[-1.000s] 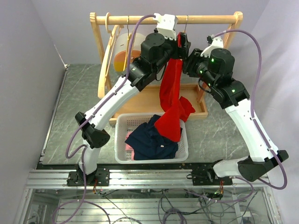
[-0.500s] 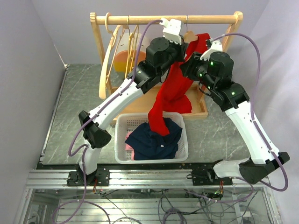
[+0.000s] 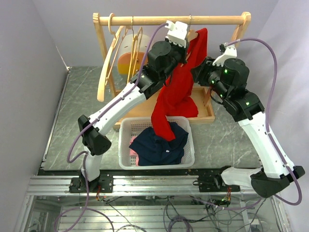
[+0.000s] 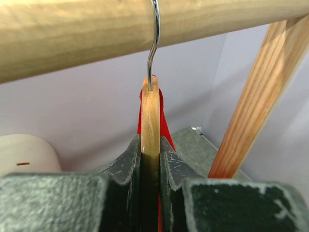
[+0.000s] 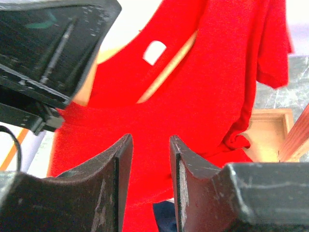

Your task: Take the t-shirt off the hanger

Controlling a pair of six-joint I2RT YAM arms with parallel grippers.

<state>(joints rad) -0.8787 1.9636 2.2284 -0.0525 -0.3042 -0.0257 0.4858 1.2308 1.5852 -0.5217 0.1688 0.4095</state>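
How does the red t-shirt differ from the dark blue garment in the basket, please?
Colour: the red t-shirt is bright red, the dark blue garment navy. Pose: the red t-shirt hangs long from the wooden hanger under the rail, its lower end reaching the white basket; the dark blue garment lies crumpled inside that basket. Handling: the left gripper is shut on the red t-shirt's hanger; nothing grips the dark blue garment. Both are soft clothing.

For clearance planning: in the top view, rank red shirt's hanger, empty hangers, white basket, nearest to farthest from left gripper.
1. Red shirt's hanger, clamped in the left gripper.
2. Empty hangers, rail's left end.
3. White basket, on the table below.
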